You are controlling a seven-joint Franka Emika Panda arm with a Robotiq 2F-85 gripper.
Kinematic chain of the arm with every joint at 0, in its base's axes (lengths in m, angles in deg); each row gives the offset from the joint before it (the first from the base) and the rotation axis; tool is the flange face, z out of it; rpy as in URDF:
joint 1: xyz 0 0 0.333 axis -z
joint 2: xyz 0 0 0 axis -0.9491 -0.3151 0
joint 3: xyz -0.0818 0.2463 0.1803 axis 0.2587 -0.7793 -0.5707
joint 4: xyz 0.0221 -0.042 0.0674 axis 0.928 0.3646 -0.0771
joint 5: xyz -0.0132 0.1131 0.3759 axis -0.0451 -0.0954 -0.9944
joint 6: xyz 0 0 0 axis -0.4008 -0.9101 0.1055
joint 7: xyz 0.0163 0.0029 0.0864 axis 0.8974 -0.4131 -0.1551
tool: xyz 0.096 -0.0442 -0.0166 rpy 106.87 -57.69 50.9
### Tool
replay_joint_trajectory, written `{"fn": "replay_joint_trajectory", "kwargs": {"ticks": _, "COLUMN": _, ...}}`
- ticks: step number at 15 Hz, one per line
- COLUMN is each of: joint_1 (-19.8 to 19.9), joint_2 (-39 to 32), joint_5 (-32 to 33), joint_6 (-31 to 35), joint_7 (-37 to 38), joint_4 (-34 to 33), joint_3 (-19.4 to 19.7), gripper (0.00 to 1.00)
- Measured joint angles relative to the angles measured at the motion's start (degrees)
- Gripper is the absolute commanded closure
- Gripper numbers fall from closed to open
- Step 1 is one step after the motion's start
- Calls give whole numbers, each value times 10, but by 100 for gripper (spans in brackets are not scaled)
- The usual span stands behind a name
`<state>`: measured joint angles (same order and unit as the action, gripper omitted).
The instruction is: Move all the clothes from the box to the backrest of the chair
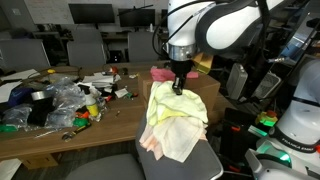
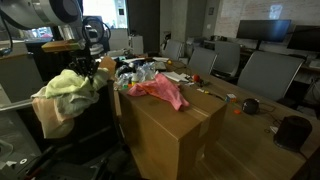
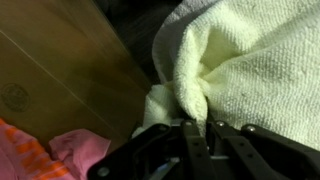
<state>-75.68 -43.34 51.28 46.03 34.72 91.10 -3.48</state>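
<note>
the gripper (image 1: 180, 84) is seen at the end of the white arm (image 1: 225, 25), set down on the top of a yellow towel (image 1: 170, 115). in the wrist view the gripper (image 3: 197, 132) is drawn narrow, w/ a fold of the yellow towel (image 3: 250, 60) pinched between the tips, so the towel is held.

the towel is draped over the backrest of the chair (image 1: 185, 165) and hangs down toward the seat. its lower part looks paler, peach-toned; whether that is a separate piece can't be told. in an exterior view the yellow towel (image 2: 62, 88) is bunched on the chair (image 2: 85, 140) at the left, w/ the gripper (image 2: 101, 68) at its right edge.

the box (image 2: 175, 130), brown cardboard, is placed just right of the chair. a pink cloth (image 2: 162, 91) is left lying on top of the box, at its far left part, near the gripper but apart from the towel. in the wrist view the pink cloth (image 3: 35, 155) is shown at bottom left, w/ the box (image 3: 60, 70) surface above it. in an exterior view the pink cloth (image 1: 160, 74) is seen just behind the towel, on the box (image 1: 208, 92).

a table (image 1: 40, 140) w/ clutter (image 1: 55, 100) of bags and small items is seen to the left.
</note>
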Motion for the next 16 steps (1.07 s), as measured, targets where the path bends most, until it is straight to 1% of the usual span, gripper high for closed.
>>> {"fn": "replay_joint_trajectory", "kwargs": {"ticks": 1, "joint_1": 0, "joint_2": 0, "joint_5": 0, "joint_6": 0, "joint_7": 1, "joint_4": 0, "joint_3": 0, "gripper": 64}}
{"fn": "replay_joint_trajectory", "kwargs": {"ticks": 2, "joint_1": 0, "joint_2": 0, "joint_5": 0, "joint_6": 0, "joint_7": 3, "joint_4": 0, "joint_3": 0, "gripper": 58}}
{"fn": "replay_joint_trajectory", "kwargs": {"ticks": 9, "joint_1": 0, "joint_2": 3, "joint_5": 0, "joint_6": 0, "joint_7": 9, "joint_4": -6, "joint_3": 2, "gripper": 6}}
{"fn": "replay_joint_trajectory", "kwargs": {"ticks": 10, "joint_1": 0, "joint_2": 4, "joint_5": 0, "joint_6": 0, "joint_7": 11, "joint_4": -7, "joint_3": 3, "gripper": 1}}
{"fn": "replay_joint_trajectory", "kwargs": {"ticks": 16, "joint_1": 2, "joint_2": 9, "joint_5": 0, "joint_6": 1, "joint_7": 18, "joint_4": -16, "joint_3": 7, "gripper": 0}}
